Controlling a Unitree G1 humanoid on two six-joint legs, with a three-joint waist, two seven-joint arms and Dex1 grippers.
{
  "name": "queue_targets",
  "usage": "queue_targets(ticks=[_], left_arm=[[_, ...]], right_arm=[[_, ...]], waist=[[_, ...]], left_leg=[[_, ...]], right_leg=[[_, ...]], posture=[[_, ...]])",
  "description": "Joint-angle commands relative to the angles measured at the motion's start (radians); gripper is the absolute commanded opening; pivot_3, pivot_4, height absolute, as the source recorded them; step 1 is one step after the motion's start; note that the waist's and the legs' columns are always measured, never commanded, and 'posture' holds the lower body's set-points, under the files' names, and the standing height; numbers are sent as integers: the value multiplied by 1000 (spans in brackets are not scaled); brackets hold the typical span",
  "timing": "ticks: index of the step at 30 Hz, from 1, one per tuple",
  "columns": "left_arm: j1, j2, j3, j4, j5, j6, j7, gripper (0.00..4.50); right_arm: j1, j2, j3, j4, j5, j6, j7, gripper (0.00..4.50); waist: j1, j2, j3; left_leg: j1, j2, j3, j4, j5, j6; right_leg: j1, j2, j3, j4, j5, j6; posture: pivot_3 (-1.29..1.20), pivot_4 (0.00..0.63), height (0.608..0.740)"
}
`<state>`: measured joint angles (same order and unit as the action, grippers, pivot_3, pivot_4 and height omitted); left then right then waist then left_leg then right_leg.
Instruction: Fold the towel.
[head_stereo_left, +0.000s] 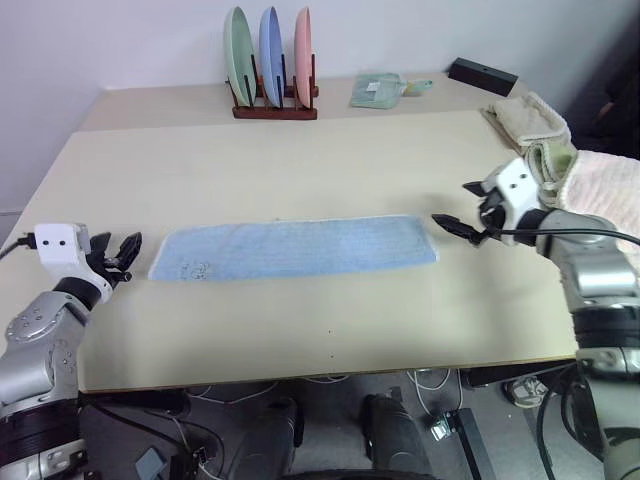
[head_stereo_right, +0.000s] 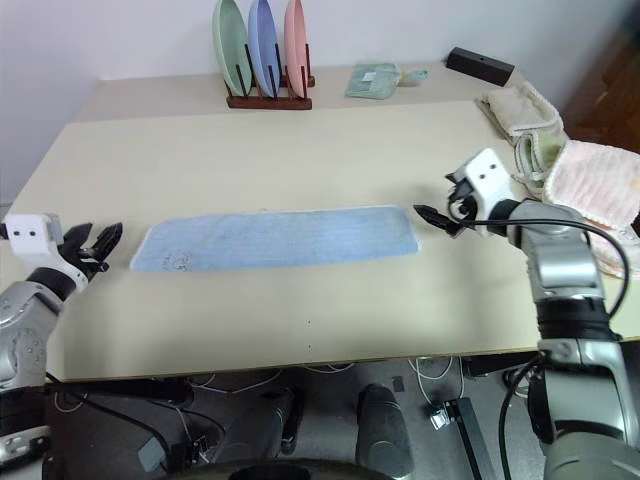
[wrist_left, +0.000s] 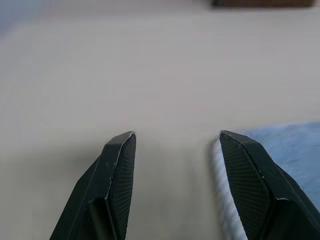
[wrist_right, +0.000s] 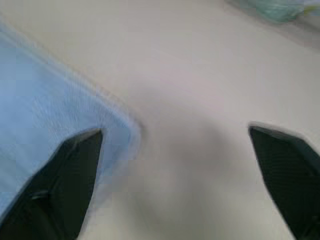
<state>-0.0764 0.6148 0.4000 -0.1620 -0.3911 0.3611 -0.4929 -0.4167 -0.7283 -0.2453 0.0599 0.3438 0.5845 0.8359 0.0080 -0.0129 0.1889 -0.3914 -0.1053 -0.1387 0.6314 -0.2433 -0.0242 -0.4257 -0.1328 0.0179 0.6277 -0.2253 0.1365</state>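
from my remote seat i see the towel (head_stereo_left: 295, 247) lying flat as a long, narrow light blue strip on the beige bench (head_stereo_left: 300, 330), running parallel to the bench's front edge and nearer that edge than the back one, its small dark printed mark at the corner closest to the front left. the left gripper (head_stereo_left: 124, 253) hovers just off the towel's left end with its two black fingers (wrist_left: 117, 185) spread apart and nothing between them (the wrist view shows the towel's whitish trim right beside one fingertip). the right gripper (head_stereo_left: 463, 208) hangs just off the towel's right end, its fingers (wrist_right: 70, 180) parted wide and empty. along the bench's back edge stands a wooden rack (head_stereo_left: 275, 108) holding green, blue and pink plates, with a small see-through green plastic bag and a black box (head_stereo_left: 482, 75) toward the back right corner. cream and pink towels (head_stereo_left: 560, 150) are piled along the right edge.
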Motion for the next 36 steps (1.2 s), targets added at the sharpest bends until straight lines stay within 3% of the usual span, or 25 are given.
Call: queue_targets(ticks=[1, 8, 16, 21, 24, 31, 36], left_arm=[[2, -19, -178, -207, -6, -12, -81, 2720], [-60, -143, -437, -284, -16, 32, -117, 2720], [-30, -150, -507, -341, -76, 88, -188, 2720], [-5, -129, -492, -342, -77, 104, -198, 2720], [10, -130, -482, -355, -81, 112, -188, 2720], [31, -138, -497, -366, -73, 109, -174, 2720], [20, -146, -511, -343, -60, 98, -177, 2720]], right_arm=[[137, 36, -146, -244, 213, 295, -64, 4479], [300, 227, -297, -483, 448, 609, -311, 4479], [149, 553, -380, -445, 486, 759, -721, 4479], [37, 677, -458, -354, 482, 761, -885, 4479], [-21, 714, -513, -294, 478, 726, -970, 3630], [-63, 710, -533, -284, 525, 694, -1040, 71], [-74, 575, -534, -311, 529, 678, -1025, 71]], waist=[[7, 0, 0], [-5, 2, -1], [-3, 2, -1], [-3, 2, -2], [-5, 2, -2], [-12, 3, -2], [-17, 5, -1]], left_leg=[[0, 0, 1, 1, 0, 0], [1, 1, 4, 1, 0, 1], [1, 2, 4, 1, 0, 1], [1, 2, 4, 1, 0, 1], [1, 2, 4, 1, 0, 1], [1, 2, 3, 0, 0, 1], [1, 2, 3, 0, 0, 1]], right_leg=[[0, 0, 1, -1, 0, 0], [0, 1, 2, 0, 0, 0], [-1, 2, 2, -1, 0, 0], [-1, 2, 2, -1, 0, 0], [0, 2, 2, -1, 0, 0], [-1, 3, 2, 0, 0, 0], [-1, 3, 2, -1, 0, 0]], posture=[[0, 150, 740], [0, 150, 740], [0, 150, 740], [0, 150, 740], [0, 150, 740], [0, 150, 740], [0, 150, 740]])
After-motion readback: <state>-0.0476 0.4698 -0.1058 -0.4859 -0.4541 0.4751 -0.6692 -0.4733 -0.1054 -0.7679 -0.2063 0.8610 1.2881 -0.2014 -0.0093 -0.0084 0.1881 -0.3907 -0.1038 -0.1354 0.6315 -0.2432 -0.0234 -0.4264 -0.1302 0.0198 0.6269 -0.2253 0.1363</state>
